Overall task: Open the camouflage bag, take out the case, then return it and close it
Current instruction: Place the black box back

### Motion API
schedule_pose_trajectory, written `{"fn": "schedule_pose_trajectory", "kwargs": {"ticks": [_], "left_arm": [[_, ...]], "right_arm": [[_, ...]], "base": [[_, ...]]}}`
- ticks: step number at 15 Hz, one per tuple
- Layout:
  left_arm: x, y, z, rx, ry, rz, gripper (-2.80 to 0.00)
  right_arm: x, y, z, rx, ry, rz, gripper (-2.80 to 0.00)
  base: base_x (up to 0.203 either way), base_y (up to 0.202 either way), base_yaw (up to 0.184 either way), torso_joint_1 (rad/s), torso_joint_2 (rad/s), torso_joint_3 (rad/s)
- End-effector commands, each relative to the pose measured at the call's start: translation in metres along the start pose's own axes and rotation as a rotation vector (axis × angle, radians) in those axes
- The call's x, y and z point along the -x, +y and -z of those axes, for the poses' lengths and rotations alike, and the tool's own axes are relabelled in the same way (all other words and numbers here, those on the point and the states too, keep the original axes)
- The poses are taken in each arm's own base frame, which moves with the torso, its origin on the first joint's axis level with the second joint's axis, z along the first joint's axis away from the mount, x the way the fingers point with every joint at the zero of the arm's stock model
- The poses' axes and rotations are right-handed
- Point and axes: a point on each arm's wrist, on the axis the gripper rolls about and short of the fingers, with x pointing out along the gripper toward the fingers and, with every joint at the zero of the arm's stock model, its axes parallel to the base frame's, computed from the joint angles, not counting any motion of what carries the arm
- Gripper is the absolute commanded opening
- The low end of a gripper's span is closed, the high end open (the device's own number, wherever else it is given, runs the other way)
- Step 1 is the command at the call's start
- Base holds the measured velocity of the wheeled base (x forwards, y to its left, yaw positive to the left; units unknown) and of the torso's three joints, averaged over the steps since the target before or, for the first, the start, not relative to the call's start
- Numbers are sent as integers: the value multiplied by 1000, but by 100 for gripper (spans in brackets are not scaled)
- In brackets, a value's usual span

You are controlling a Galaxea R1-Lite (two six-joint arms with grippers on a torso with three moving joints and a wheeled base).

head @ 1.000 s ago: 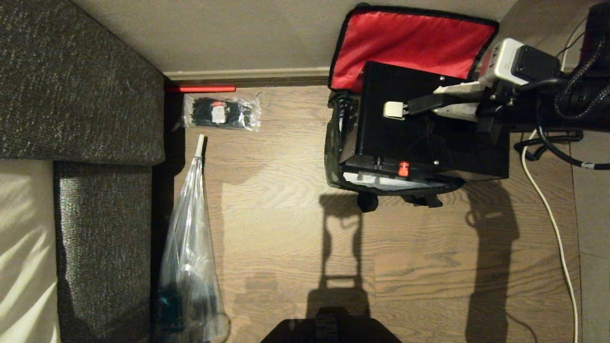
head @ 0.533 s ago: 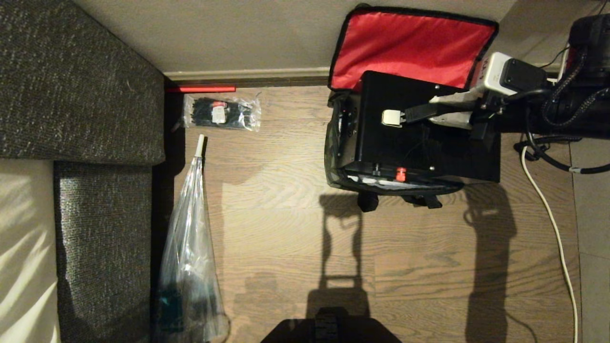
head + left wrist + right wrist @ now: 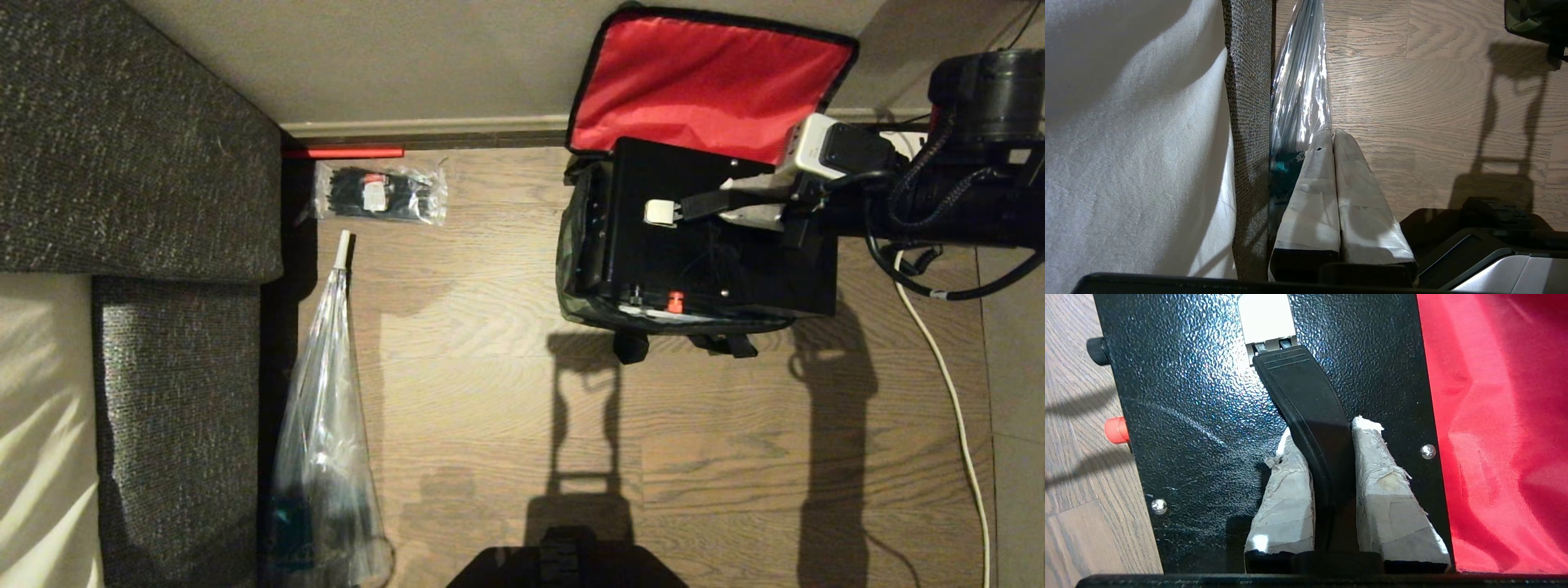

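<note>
Left gripper clenched, holding nothing, beside sofa. Packet by the skirting: white-and-red label, text illegible. Bag on floor at the wall, red lid open; case atop its opening. Right gripper grasps case handle

Head camera overhead; wrist cameras close, sharing floor.
</note>
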Motion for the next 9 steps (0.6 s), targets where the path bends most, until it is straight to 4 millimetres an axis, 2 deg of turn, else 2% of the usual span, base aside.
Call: {"fn": "schedule_pose_trajectory", "kwargs": {"ticks": [1, 9], "left_arm": [[0, 0, 0, 1, 0, -3, -280], [0, 0, 0, 1, -1, -2, -280]], "right_arm": [[-4, 1, 7, -4, 11, -10, -280], [-22, 8, 25, -24, 31, -39, -280]], "base": [[0, 0, 0, 0, 0, 0], [0, 0, 0, 0, 0, 0]]}}
